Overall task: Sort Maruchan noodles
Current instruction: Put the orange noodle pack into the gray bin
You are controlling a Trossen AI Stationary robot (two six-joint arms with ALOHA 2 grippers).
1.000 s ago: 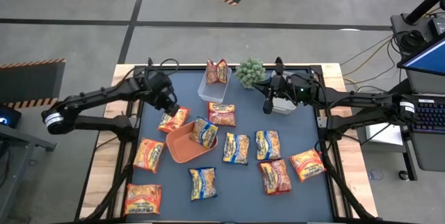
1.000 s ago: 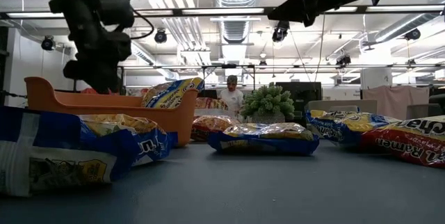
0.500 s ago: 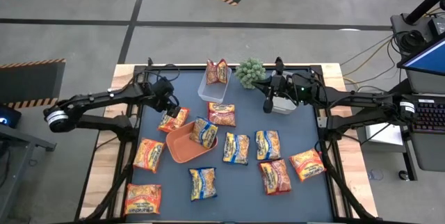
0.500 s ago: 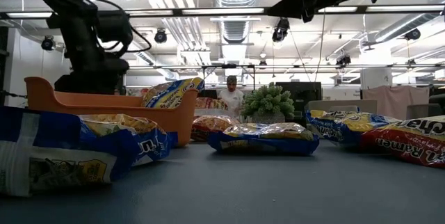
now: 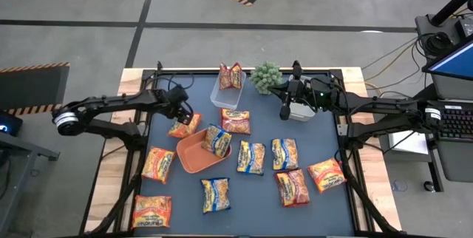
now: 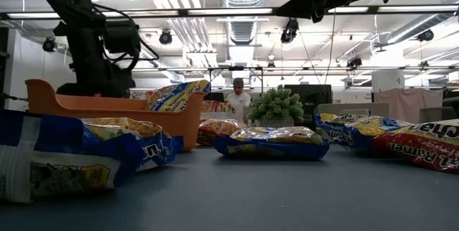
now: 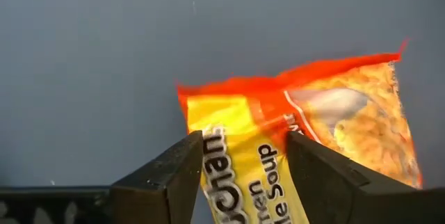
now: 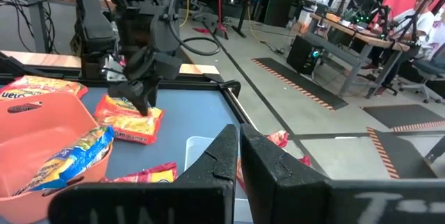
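We see a big dark blue surface (image 5: 318,208) with a wooden edge, and two dark arms reach over it from the sides. The left arm comes in from the left, and its fingers (image 5: 179,117) are down at an orange noodle packet (image 5: 184,126) that lies flat on the surface just beside the orange tray (image 5: 191,158). In the left wrist view the fingers (image 7: 177,175) stand a fair way apart with that packet (image 7: 313,154) between them, but we cannot tell if they squeeze it or only sit around it. The right arm waits up high near the far edge, and its fingers (image 5: 284,109) are pressed together with nothing in them. The tray sits left of the middle and has one yellow and blue packet (image 5: 217,140) leaning in it. A clear tub (image 5: 224,97) at the far edge holds a red packet (image 5: 231,76). Next to the tub is a small green plant (image 5: 265,76). The other noodle packets (image 5: 284,154) lie flat all over the surface, some red, some orange, some yellow and blue, and none of them touch the arms. Far behind the surface, in the low view, a person (image 6: 238,96) stands in the room
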